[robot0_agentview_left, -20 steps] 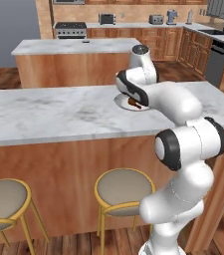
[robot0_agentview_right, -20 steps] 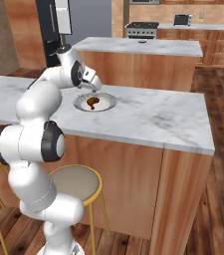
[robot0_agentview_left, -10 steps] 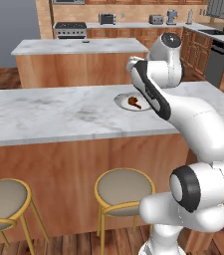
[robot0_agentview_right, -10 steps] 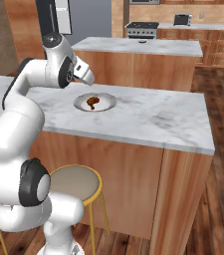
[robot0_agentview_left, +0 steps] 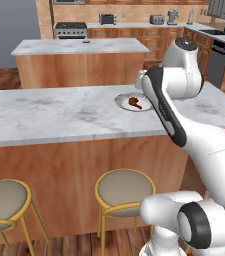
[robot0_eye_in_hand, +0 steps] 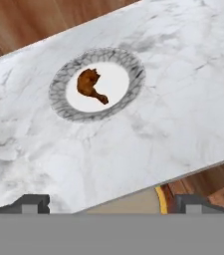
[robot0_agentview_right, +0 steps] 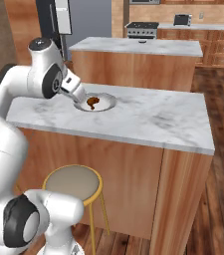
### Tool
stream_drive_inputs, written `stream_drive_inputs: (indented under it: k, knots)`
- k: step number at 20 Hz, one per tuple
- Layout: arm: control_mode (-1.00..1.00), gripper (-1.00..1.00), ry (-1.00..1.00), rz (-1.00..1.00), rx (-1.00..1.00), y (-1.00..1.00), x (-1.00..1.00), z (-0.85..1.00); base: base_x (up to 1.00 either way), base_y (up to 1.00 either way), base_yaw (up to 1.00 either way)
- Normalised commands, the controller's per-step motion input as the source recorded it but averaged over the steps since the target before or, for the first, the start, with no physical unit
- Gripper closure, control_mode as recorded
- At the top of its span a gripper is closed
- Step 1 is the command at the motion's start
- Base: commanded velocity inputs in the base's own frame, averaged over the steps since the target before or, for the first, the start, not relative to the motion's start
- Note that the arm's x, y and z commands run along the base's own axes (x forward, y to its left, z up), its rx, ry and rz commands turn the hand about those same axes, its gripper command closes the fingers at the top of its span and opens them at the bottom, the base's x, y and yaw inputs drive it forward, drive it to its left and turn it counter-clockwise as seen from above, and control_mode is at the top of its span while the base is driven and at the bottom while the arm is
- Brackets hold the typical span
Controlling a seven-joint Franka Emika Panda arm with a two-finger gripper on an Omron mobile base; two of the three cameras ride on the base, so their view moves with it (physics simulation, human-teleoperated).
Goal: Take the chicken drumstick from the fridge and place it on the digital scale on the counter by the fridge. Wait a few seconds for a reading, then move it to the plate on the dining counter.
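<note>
Claw: gripper released, jaws wide, holding nothing, above the counter's near edge.
Drumstick: drumstick lies in the middle of the plate.
Left base view: arm hides part of the plate.
Right base view: plate near the counter's far edge.
Hand view: stool seat below the edge.

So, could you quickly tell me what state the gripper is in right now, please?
Gripper: open and holding nothing; the drumstick lies on the plate, apart from the fingertips.
</note>
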Motion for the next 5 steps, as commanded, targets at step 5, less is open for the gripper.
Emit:
stream_drive_inputs:
  k: [5]
  knots:
    - [-1.00, -1.00, 0.19, 0.00, -0.07, 0.09, -0.98, -0.85, 0.00, 0.00, 0.00]
